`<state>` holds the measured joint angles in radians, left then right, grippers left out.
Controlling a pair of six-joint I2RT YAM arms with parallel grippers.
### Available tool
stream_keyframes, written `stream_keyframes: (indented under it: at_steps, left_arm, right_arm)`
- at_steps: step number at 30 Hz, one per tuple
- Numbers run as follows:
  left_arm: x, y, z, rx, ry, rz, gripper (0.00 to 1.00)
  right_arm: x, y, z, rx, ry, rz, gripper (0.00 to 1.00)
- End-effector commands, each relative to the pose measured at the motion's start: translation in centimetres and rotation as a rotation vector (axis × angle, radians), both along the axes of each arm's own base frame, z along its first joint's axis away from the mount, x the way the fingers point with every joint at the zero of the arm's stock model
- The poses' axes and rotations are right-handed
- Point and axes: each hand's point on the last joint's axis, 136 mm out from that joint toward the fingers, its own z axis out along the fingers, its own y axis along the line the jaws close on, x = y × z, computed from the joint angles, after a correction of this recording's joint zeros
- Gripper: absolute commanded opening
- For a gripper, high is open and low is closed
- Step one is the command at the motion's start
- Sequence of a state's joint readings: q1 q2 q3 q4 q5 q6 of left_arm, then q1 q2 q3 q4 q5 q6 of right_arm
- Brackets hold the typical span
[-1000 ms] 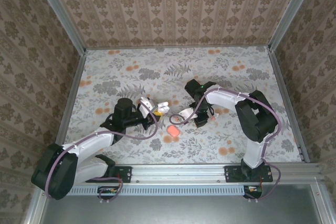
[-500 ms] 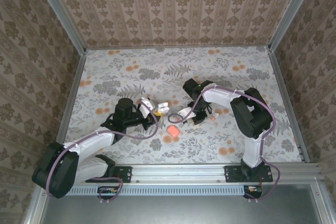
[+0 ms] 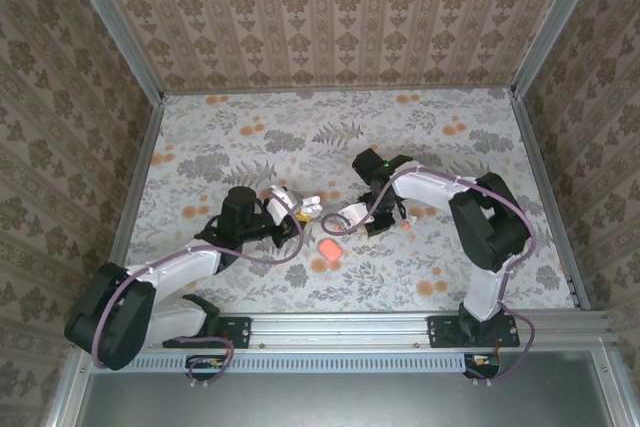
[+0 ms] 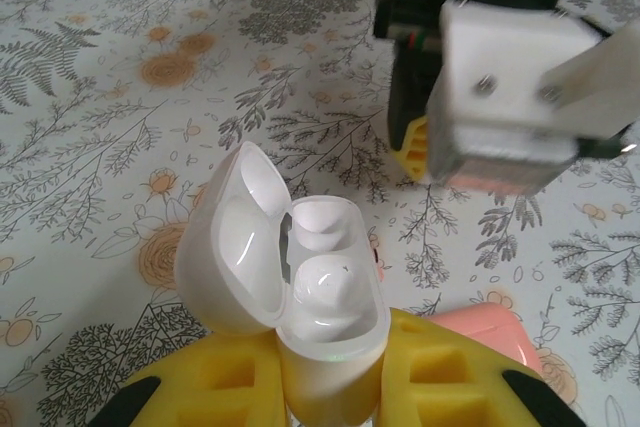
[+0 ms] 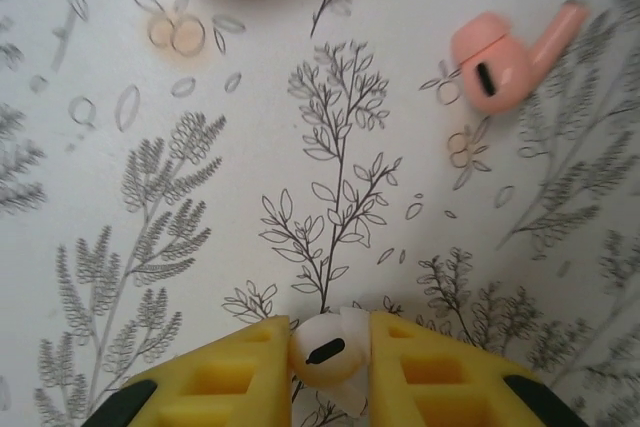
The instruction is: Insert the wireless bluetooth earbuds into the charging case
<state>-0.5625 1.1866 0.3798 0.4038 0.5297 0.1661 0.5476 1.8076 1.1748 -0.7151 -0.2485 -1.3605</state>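
The right gripper point(image 5: 330, 335) pinches a white earbud point(image 5: 326, 355) between its yellow jaws. Farther out, a pink earbud point(image 5: 505, 59) lies on the floral tabletop point(image 5: 150, 197). The left gripper point(image 4: 335, 377) clamps the white charging case point(image 4: 320, 292), its lid open. A pink case point(image 4: 495, 332) lies just beside one jaw.

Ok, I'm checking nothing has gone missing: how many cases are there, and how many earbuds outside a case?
Cases: 2 (white case, pink case)
Earbuds outside a case: 4 (2 white earbuds, 2 pink earbuds)
Total: 6
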Motion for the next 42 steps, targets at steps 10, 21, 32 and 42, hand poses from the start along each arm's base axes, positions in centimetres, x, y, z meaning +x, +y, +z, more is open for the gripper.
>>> stream_keyframes:
  at_steps: [10,21,32,42]
  left_arm:
    - [1.9,-1.5,1.8,-0.103,-0.167,0.044,0.09]
    - [1.8,-3.5,2.9,-0.176,-0.236,0.029,0.09]
    - [1.9,-4.9,5.0,-0.261,-0.294,0.039,0.09]
    - [1.6,-5.6,6.7,-0.302,-0.329,0.040,0.09]
  right_arm:
    - [0.9,5.3,11.8,0.749,0.017,-0.379,0.23]
    - [2.6,4.9,19.5,1.240,0.053,-0.663,0.23]
    - [2.5,4.2,23.0,1.522,0.156,-0.801,0.24]
    - [1.2,5.8,22.3,1.514,0.137,-0.791,0.24]
